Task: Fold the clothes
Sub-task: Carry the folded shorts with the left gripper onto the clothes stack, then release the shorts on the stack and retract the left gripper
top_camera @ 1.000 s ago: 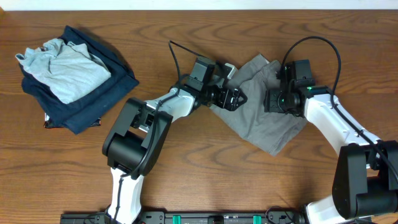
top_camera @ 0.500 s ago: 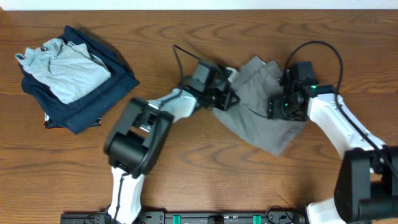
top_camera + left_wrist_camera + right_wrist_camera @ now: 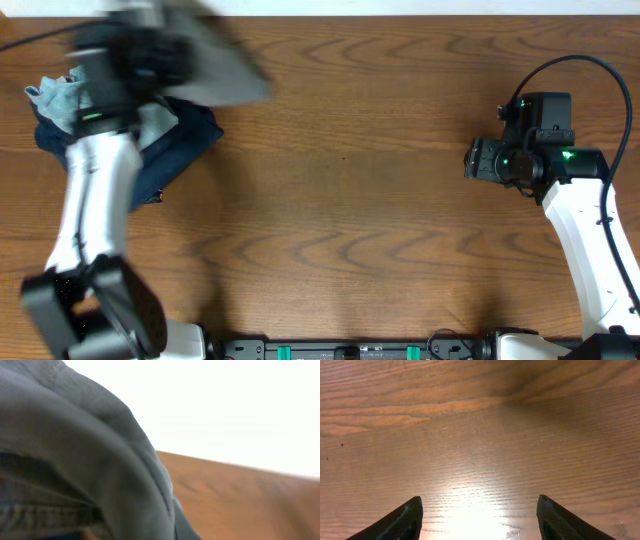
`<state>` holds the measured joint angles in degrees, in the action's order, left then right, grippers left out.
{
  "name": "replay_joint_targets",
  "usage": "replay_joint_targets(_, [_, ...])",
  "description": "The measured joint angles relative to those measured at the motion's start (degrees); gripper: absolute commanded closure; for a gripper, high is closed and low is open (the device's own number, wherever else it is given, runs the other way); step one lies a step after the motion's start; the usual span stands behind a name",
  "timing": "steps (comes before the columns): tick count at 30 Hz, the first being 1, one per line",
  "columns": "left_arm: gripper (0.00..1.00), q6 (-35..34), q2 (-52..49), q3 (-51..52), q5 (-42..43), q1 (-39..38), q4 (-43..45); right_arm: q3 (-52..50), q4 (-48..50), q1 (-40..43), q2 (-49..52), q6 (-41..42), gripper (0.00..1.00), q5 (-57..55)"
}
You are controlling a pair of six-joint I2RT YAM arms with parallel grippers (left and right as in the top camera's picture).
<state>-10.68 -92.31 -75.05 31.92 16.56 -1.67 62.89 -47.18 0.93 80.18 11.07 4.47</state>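
Note:
The clothes, a pair of grey shorts (image 3: 215, 65), hang as a blurred grey shape high over the table's back left corner. My left gripper (image 3: 135, 55), blurred by motion, is shut on them. In the left wrist view the shorts (image 3: 75, 460) fill the left half close to the lens, with a seam showing, and they hide the fingers. My right gripper (image 3: 478, 160) stands open low over bare wood at the right. Its two dark fingertips (image 3: 402, 520) are wide apart with nothing between them.
A pale grey-blue shirt (image 3: 160, 122) lies on a folded dark navy garment (image 3: 190, 135) at the back left, partly under the left arm. The table's far edge (image 3: 400, 14) runs along the top.
The left gripper shut on the shorts at the table's middle and swept them up and far to the back left. The right gripper drew back to the right, off the cloth.

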Motion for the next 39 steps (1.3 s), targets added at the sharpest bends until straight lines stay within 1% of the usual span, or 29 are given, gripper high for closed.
replay_joint_targets(3, [0.94, -0.1, 1.9, -0.3, -0.5, 8.9, -4.2, 0.0, 0.0, 0.0, 0.0, 0.0, 0.28, 0.0])
replay_joint_targets(5, [0.94, -0.1, 1.7, -0.3, -0.6, 13.4, -8.0, 0.0, 0.1, 0.0, 0.0, 0.0, 0.28, 0.0])
replay_joint_targets(8, [0.93, -0.1, 0.8, -0.2, -0.5, 18.2, -13.5, 0.0, 0.2, 0.0, 0.0, 0.0, 0.28, 0.0])
replay_joint_targets(12, [0.93, 0.0, 0.6, -0.2, -0.3, 21.8, -19.2, 0.0, 0.2, 0.0, 0.0, 0.0, 0.28, 0.0])
replay_joint_targets(13, [0.91, -0.1, 0.6, -0.2, -0.2, 22.4, -20.1, 0.0, 0.2, 0.0, 0.0, 0.0, 0.28, 0.0])
replay_joint_targets(14, [0.81, 0.0, 0.6, -0.2, -0.2, 22.7, -20.7, 0.0, 0.2, 0.0, 0.0, 0.0, 0.27, 0.0])
replay_joint_targets(15, [0.48, 0.2, 0.6, -0.2, -0.2, 23.0, -21.0, 0.0, 0.2, 0.0, 0.0, 0.0, 0.25, 0.0])
replay_joint_targets(17, [0.01, -0.3, 0.6, -0.2, -0.2, 23.3, -21.2, 0.0, 0.2, 0.0, 0.0, 0.0, 0.17, 0.1])
replay_joint_targets(19, [0.02, -1.1, 0.6, -0.2, -0.2, 23.4, -21.3, 0.0, 0.2, 0.0, 0.0, 0.0, 0.09, 0.1])
replay_joint_targets(22, [0.02, -4.3, 0.7, -0.2, -0.2, 23.7, -21.7, 0.0, 0.0, 0.0, 0.0, -0.6, 0.04, 0.1])
replay_joint_targets(27, [0.02, -9.4, 2.6, -0.2, -0.8, 25.6, -24.1, 0.0, -0.1, 0.0, 0.0, -2.9, 0.01, 0.0])
replay_joint_targets(32, [0.02, -11.4, 8.2, -0.2, -1.2, 25.3, -24.0, 0.0, 1.2, 0.0, 0.0, -4.0, 0.01, 0.1])
replay_joint_targets(35, [0.02, -11.0, 11.7, -0.2, -1.5, 21.9, -24.0, 0.0, 2.4, 0.0, 0.0, -4.4, 0.01, 1.0])
replay_joint_targets(39, [0.02, -7.6, 12.9, -0.2, -1.9, 12.8, -24.6, 0.0, 4.1, 0.0, 0.1, -6.5, 0.01, 4.6])
